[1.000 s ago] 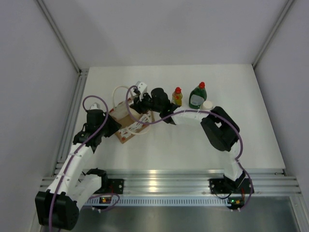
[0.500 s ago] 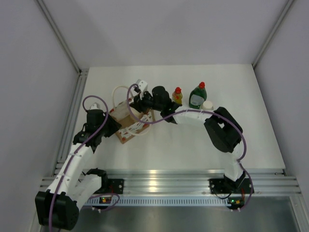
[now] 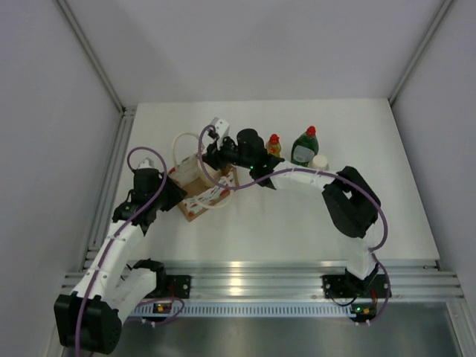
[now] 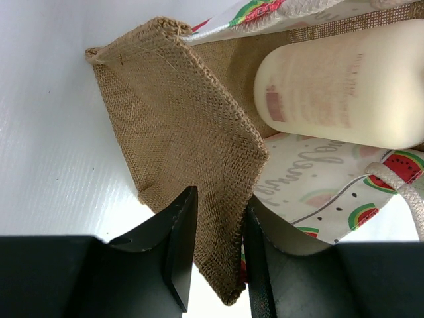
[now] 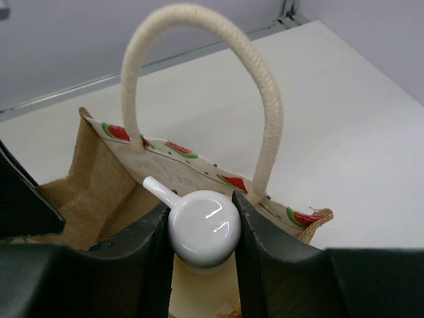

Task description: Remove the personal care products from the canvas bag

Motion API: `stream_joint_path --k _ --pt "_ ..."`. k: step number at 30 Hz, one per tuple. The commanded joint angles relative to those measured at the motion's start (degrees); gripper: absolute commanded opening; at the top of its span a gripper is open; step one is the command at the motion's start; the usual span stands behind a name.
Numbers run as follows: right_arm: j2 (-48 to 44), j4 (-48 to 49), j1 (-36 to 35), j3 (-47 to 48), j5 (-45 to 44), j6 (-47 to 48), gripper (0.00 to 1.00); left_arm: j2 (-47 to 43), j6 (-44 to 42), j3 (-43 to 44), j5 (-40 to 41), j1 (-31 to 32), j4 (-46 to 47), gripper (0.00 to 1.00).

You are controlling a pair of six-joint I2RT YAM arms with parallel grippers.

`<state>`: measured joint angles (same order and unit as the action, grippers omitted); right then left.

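canvas bag (image 5: 93,185) mouth open, rope handle (image 5: 268,126) behind

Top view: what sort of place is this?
Probably a robotics test cell: bare white table, plain grey wall panels, and left arm and right arm bolted to an aluminium rail.

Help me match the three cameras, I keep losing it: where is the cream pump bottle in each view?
Top external: hidden under the right gripper, over the mouth of the canvas bag, left of centre; I cannot pick it out.
Left wrist: the pump bottle shows its cream body at upper right, in the bag's opening.
Right wrist: its white pump head sits bottom centre, in the right gripper's grasp.
Shared landmark: the canvas bag, with its watermelon print.
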<state>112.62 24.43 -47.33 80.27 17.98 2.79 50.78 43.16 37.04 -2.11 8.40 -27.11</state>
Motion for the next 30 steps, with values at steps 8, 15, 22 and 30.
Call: stream_joint_path --k 8,15,22,30 --pt "-10.93 8.28 0.22 4.72 1.62 -0.77 0.0 -0.25 -0.18 -0.12 0.61 0.03 0.13 0.37" --pt "-14.35 4.23 -0.74 5.69 -1.36 0.11 0.0 -0.07 0.0 -0.39 0.7 0.03 0.22 0.37" --pt "-19.27 0.8 -1.62 5.95 -2.68 0.99 0.0 0.02 0.08 -0.38 0.53 0.03 0.22 0.37" --pt "-24.46 -1.66 -1.54 4.72 -5.84 1.08 0.0 -0.6 0.44 -0.47 0.88 0.03 0.13 0.37"
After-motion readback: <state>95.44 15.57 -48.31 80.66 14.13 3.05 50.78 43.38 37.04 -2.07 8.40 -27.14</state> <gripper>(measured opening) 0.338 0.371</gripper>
